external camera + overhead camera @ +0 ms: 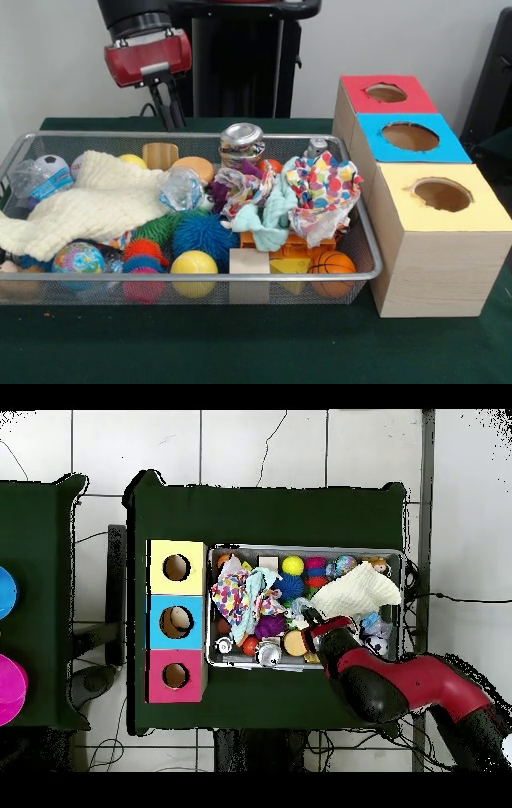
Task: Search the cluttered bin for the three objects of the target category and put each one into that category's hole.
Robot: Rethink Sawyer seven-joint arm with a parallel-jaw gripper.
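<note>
The wire mesh bin [200,277] is packed with toys and cloths; it also shows in the overhead view [305,550]. One clear wrinkly bottle with a blue label [38,181] lies at the bin's far left corner, by a soccer ball. A second clear bottle [179,189] lies near the middle, beside the cream cloth. A third clear bottle lies by the globe ball at the bin's near side. The red-faced hole [386,93] is on the farthest box; it also shows in the overhead view [176,675]. My gripper [170,108] hangs empty above the bin's far rim, over a wooden block; it also shows in the overhead view [311,620].
Two shiny cans [242,142] [317,147] stand at the bin's far side. A cream cloth [88,200], a spotted cloth [324,192], spiky balls and small balls fill the bin. The blue-faced hole [410,136] and the yellow-faced hole [442,194] lie nearer the camera.
</note>
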